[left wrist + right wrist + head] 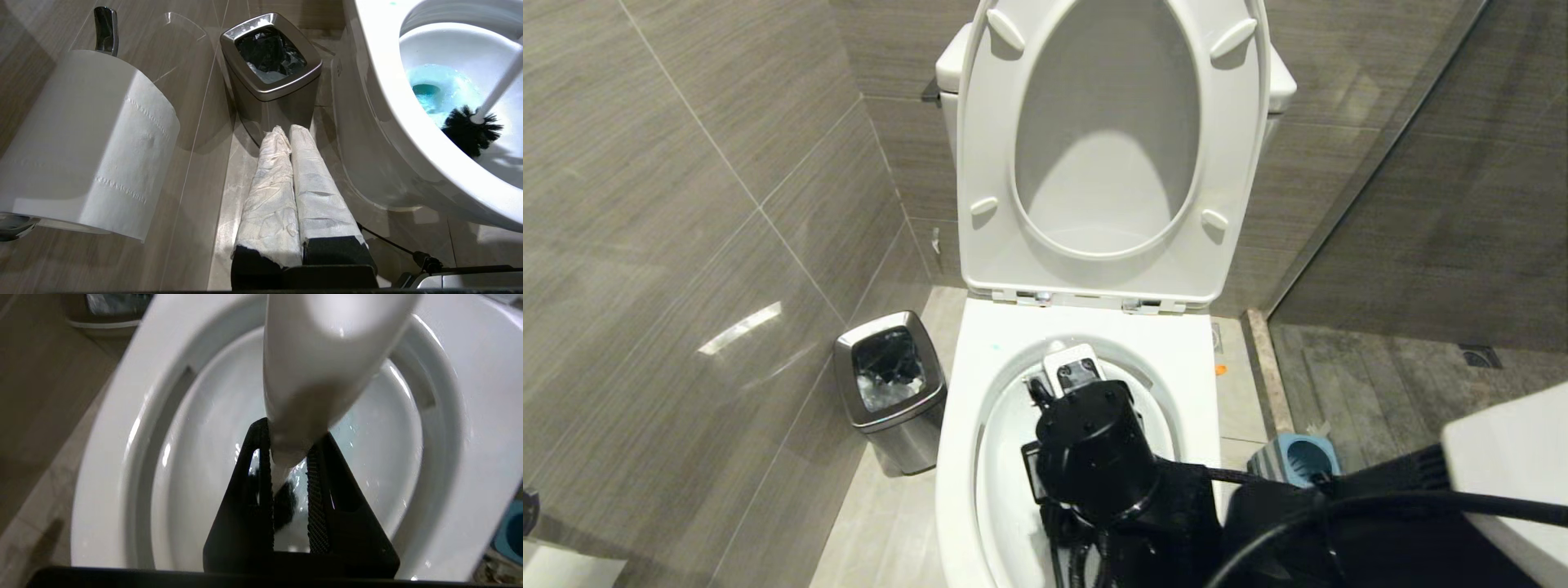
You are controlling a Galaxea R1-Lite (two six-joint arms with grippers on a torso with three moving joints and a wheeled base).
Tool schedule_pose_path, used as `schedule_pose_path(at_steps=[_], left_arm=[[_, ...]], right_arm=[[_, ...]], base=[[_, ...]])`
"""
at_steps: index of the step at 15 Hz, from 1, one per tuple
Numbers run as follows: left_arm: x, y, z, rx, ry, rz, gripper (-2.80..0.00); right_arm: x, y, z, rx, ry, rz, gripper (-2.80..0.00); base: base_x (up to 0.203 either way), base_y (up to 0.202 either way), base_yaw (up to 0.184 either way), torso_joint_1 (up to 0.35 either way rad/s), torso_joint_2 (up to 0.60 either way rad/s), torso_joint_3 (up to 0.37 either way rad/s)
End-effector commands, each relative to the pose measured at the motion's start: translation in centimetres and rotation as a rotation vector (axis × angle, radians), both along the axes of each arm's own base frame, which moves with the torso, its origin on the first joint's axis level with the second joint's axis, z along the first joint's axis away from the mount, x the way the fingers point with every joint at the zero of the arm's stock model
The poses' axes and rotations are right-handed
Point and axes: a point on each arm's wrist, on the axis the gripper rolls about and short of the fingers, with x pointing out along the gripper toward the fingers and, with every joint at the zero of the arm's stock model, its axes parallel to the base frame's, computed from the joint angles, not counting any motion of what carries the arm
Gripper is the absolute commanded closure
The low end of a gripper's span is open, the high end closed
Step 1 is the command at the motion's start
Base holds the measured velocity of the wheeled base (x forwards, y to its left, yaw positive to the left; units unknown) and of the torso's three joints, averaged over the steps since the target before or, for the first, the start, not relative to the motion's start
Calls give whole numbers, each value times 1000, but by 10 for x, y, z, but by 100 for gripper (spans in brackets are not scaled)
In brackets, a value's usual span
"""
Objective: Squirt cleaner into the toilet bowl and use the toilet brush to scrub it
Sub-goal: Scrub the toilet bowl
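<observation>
**Brush down in the bowl**

White toilet bowl (pixel 964 457) open, seat and lid (pixel 980 163) raised against the tank. Turquoise cleaner (pixel 433 92) pooled at the bottom. Steel bin (pixel 890 392) on the floor beside the bowl. Right gripper (pixel 290 457) above the bowl, jaws clamped on the white handle of the toilet brush (pixel 470 130), black bristles low inside the bowl beside the pool. Left gripper (pixel 286 130) near the bin, wrapped jaws pressed together, empty.

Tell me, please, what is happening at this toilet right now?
The right gripper is shut on the long white plastic toilet brush, whose black bristle head is down inside the white ceramic toilet bowl, beside turquoise-blue cleaner pooled at the bottom. The left gripper is shut, parked near the steel bin.
</observation>
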Motion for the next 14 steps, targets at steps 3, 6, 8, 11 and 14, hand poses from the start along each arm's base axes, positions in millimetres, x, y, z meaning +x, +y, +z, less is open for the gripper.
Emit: schedule_pose_path(at_steps=[3,6,8,11,14], left_arm=[[0,0,0,0,0,0,0],[0,0,0,0,2,1,0],[0,0,0,1,0,1,0],[0,0,0,0,-4,1,0],[0,0,0,2,-4,-1,0]], right_arm=[[9,-62,23,9,-19,-126,0],[33,-84,39,-15,-64,-197,0],[49,-80,40,-7,-78,-216,0],[74,-60,38,23,-100,-213,0],[108,-25,36,79,-171,-193,0]], base=[[0,0,0,0,0,0],[0,0,0,0,0,0],[0,0,0,0,0,0],[0,0,0,0,0,0],[0,0,0,0,0,0]])
